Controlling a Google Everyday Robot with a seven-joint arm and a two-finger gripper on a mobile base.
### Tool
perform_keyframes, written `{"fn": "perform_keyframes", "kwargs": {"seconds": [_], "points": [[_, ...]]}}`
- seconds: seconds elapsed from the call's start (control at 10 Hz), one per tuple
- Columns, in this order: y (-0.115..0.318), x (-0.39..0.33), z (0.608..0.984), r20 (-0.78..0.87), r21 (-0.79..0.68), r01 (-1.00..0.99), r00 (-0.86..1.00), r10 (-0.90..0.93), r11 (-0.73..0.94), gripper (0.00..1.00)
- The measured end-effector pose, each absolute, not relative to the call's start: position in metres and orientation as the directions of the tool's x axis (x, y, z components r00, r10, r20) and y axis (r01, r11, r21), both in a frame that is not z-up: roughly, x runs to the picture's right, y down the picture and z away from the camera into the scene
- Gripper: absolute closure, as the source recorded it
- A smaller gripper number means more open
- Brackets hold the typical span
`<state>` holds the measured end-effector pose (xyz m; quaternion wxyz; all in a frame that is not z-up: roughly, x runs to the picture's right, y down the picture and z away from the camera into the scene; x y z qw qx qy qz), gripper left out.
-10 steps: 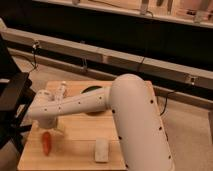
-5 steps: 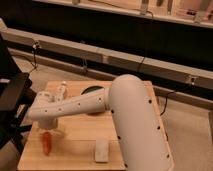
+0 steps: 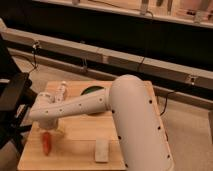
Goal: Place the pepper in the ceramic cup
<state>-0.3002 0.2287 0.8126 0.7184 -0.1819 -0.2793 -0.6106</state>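
The pepper (image 3: 46,143), small, slender and orange-red, lies on the wooden table (image 3: 75,137) near its front left corner. The gripper (image 3: 49,129) is at the end of the big white arm (image 3: 85,106), just above and behind the pepper; the arm's wrist hides most of it. A small pale shape (image 3: 57,131) sits right under the wrist, beside the pepper. I cannot tell whether it is the ceramic cup or part of the gripper. No cup shows clearly elsewhere.
A white bottle (image 3: 61,91) stands at the table's back left. A green bowl (image 3: 93,92) sits behind the arm, partly hidden. A pale flat block (image 3: 101,150) lies at the front middle. A black chair (image 3: 14,102) stands left of the table.
The arm's end has sunk slightly towards the pepper. The pepper, bottle, bowl and block have not moved.
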Motion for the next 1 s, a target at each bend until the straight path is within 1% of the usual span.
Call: {"fn": "perform_keyframes", "kwargs": {"seconds": [0.1,0.3,0.5,1.0], "points": [[0.230,-0.300,0.813,0.626,0.080,0.979,0.095,-0.774,0.186,0.20],[0.234,-0.302,0.811,0.644,0.137,0.975,0.047,-0.764,0.175,0.20],[0.238,-0.304,0.808,0.653,0.147,0.975,0.030,-0.757,0.165,0.20],[0.259,-0.322,0.802,0.661,0.073,0.996,-0.008,-0.750,0.053,0.21]]}}
